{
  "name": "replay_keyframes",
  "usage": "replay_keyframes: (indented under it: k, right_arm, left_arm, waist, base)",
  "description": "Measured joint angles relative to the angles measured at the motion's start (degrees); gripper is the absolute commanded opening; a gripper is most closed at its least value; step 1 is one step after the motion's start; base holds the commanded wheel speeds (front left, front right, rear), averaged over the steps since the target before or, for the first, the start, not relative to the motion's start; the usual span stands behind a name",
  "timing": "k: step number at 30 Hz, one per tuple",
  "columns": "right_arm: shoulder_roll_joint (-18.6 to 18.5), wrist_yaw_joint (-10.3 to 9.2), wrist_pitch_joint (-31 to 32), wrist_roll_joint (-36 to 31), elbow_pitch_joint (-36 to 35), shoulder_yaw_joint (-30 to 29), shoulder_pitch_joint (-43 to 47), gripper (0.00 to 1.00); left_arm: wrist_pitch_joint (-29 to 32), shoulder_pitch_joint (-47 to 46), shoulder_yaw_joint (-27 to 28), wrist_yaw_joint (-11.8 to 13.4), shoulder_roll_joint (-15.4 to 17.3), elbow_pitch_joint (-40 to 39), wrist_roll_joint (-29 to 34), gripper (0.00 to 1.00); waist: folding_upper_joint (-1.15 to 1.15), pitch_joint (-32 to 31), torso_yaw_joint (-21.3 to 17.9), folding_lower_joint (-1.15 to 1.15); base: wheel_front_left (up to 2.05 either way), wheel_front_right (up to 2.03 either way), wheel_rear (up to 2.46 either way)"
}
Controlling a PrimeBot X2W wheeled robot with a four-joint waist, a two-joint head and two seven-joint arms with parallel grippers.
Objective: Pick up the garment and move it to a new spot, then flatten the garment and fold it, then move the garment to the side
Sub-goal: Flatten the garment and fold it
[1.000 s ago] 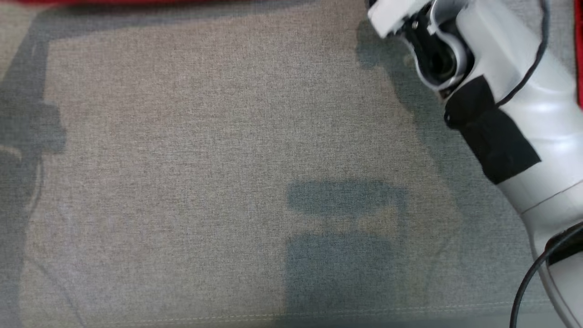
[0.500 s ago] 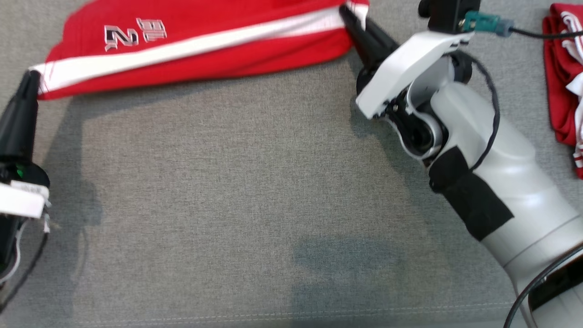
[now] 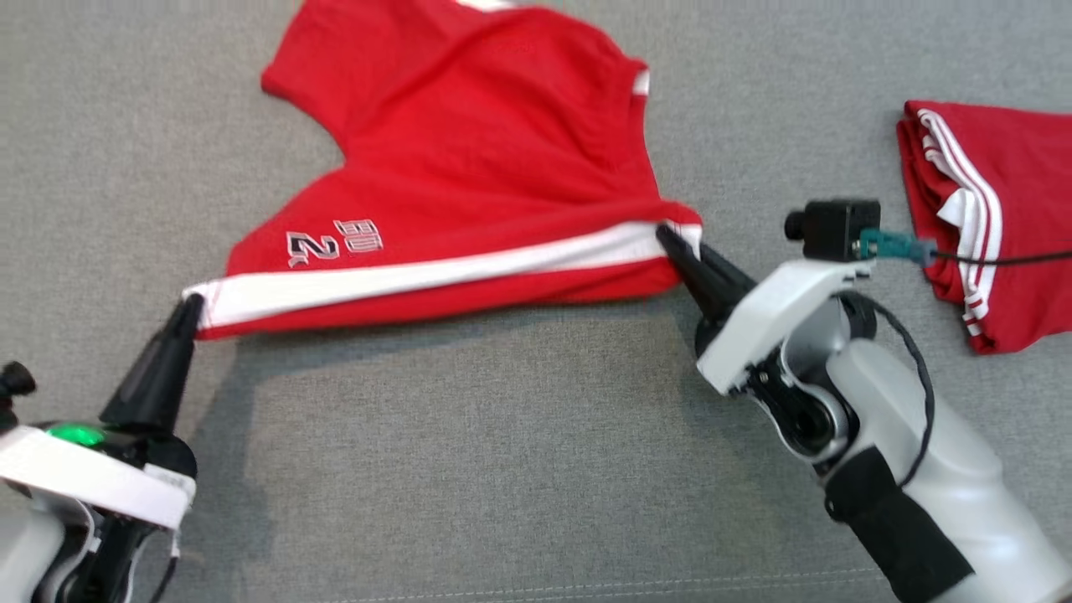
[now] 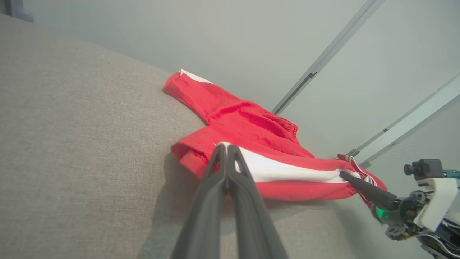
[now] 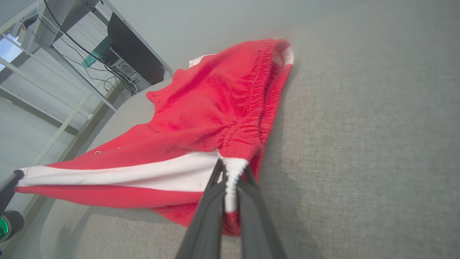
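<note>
The garment (image 3: 477, 176) is a pair of red shorts with a white side stripe and a "2" print, spread on the grey fabric surface (image 3: 502, 469). My left gripper (image 3: 191, 308) is shut on the stripe's left end, at the leg hem. My right gripper (image 3: 670, 239) is shut on the stripe's right end, at the elastic waistband. The striped edge is stretched taut between them and lifted a little off the surface. The left wrist view shows the garment (image 4: 251, 144) pinched in my left gripper (image 4: 227, 147). The right wrist view shows the garment (image 5: 215, 108) with its waistband in my right gripper (image 5: 230, 169).
A second red garment with white stripes (image 3: 988, 218) lies folded at the right, close to my right arm's wrist camera (image 3: 829, 228). Open grey surface stretches in front of the held garment. Pale metal frame bars (image 4: 323, 61) and cables stand beyond the surface's edge.
The head camera has tilted up, bringing most of the garment and both grippers into view. Both grippers stay shut on the striped edge.
</note>
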Motion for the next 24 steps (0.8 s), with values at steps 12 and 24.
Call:
replay_keyframes:
  k: [12,24]
  right_arm:
    - [-2.75,0.00,6.86,-1.71,-11.03,-7.27,15.69,0.00]
    - [-5.60,-0.01,16.18,0.51,-22.18,-8.38,25.51,0.00]
  left_arm:
    - [0.07,6.78,-2.43,0.00,-2.85,2.12,2.05,0.00]
    - [0.07,9.75,-6.22,0.00,-3.80,6.39,2.25,0.00]
  waist:
    - [0.00,-7.12,0.18,0.00]
    - [0.00,-10.74,0.31,0.00]
  base:
    - [0.00,0.00,0.00]
    - [0.00,0.00,0.00]
